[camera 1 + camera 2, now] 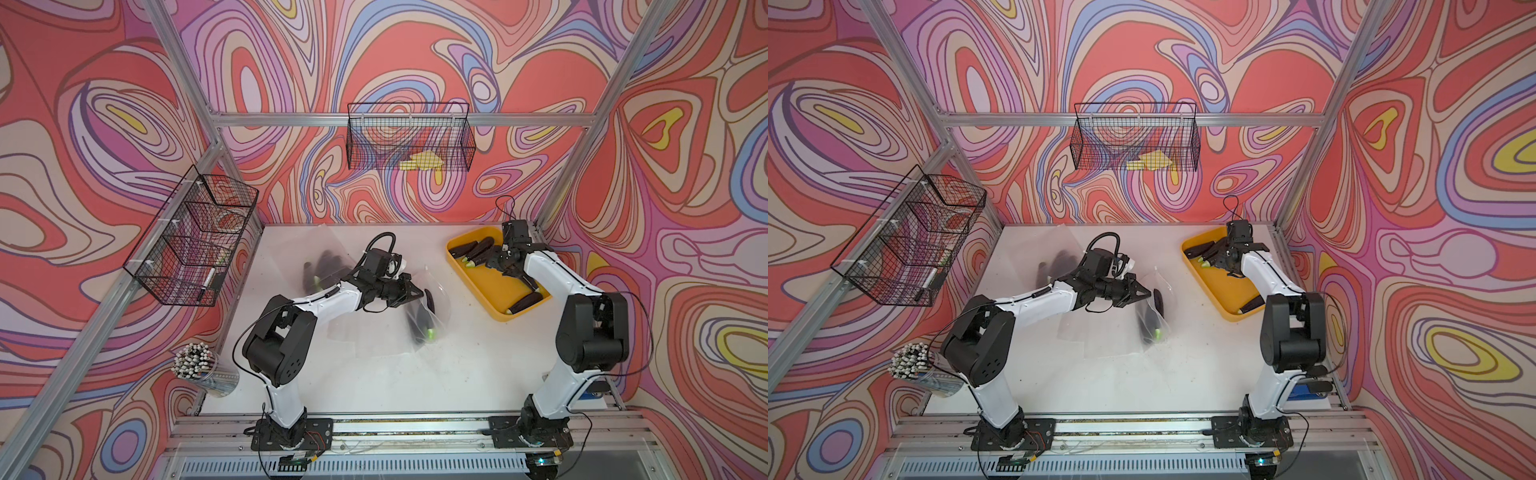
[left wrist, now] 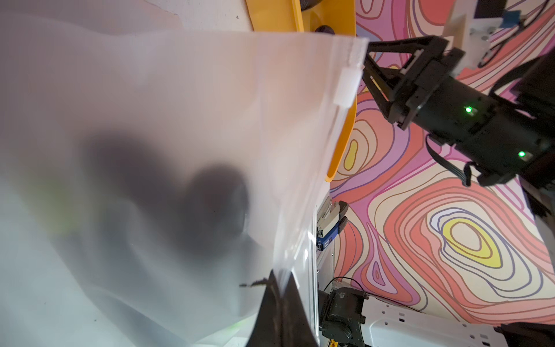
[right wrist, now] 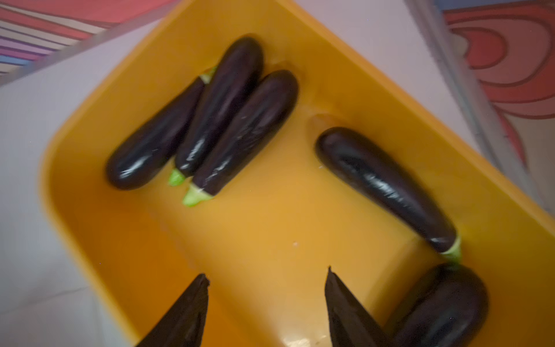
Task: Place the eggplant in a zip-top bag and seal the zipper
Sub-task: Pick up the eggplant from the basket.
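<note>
A clear zip-top bag [image 1: 432, 309] [image 1: 1156, 307] lies mid-table with a dark eggplant [image 1: 420, 328] [image 1: 1148, 322] inside. My left gripper [image 1: 419, 294] [image 1: 1148, 293] [image 2: 280, 282] is shut on the bag's [image 2: 180, 105] top edge by the zipper. The white slider [image 2: 347, 87] sits near the far end of that edge. My right gripper [image 1: 494, 261] [image 1: 1219, 257] [image 3: 267, 279] hangs open and empty over the yellow tray [image 1: 498, 318] [image 1: 1229, 316] [image 3: 270, 225]. The tray holds several eggplants: a cluster of three [image 3: 228, 120], one alone [image 3: 381, 183], and one beside a fingertip [image 3: 444, 306].
Another bag with dark eggplants [image 1: 328, 266] [image 1: 1059, 266] lies at the back left behind the left arm. Flat empty bags [image 1: 345, 332] lie under that arm. Wire baskets [image 1: 191, 241] [image 1: 409, 137] hang on the walls. A cup of pens [image 1: 199, 365] stands front left.
</note>
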Robot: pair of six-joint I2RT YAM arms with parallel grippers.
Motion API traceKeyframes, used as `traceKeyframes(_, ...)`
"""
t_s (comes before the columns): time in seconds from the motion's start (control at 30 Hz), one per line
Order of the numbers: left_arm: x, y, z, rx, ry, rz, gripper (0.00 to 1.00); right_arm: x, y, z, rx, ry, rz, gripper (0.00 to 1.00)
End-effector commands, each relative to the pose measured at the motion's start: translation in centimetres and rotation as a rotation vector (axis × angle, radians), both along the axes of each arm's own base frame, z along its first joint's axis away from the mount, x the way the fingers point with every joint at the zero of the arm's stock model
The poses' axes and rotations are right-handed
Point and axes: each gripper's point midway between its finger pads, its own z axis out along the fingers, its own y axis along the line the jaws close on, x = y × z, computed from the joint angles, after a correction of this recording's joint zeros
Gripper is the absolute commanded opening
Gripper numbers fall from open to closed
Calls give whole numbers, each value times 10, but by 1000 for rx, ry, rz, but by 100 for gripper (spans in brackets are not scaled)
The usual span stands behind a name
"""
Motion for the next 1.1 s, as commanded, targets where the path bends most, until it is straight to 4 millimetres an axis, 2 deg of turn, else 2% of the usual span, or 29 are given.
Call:
traceKeyframes(0.0, 2, -6, 4, -26, -10, -9, 0, -15, -34, -27, -180, 142, -18, 65)
traceKeyframes(0.1, 1, -6, 3, -28, -5, -14, 0, -18, -49, -43, -285, 216, 1, 66)
traceKeyframes(0.37, 1, -8, 3, -35, -3, -16, 0, -8, -63, -53, -389, 237, 55, 67)
traceKeyframes(0.47, 2, -7, 2, -35, 0, -13, 0, -3, -68, -51, -420, 226, 67, 68)
traceKeyframes(0.6, 3, -7, -3, -34, 11, -10, 0, 1, -80, -55, -424, 236, 63, 68)
traceKeyframes(0.87, 4, -9, -5, -35, 18, -10, 0, 4, -91, -74, -342, 244, 87, 69)
traceKeyframes(0.97, 5, -10, -7, -32, 23, -8, 0, 4, -83, -80, -255, 245, 103, 68)
traceKeyframes(1.07, 6, -11, -9, -34, 30, -6, 0, 8, -52, -79, -79, 200, 163, 66)
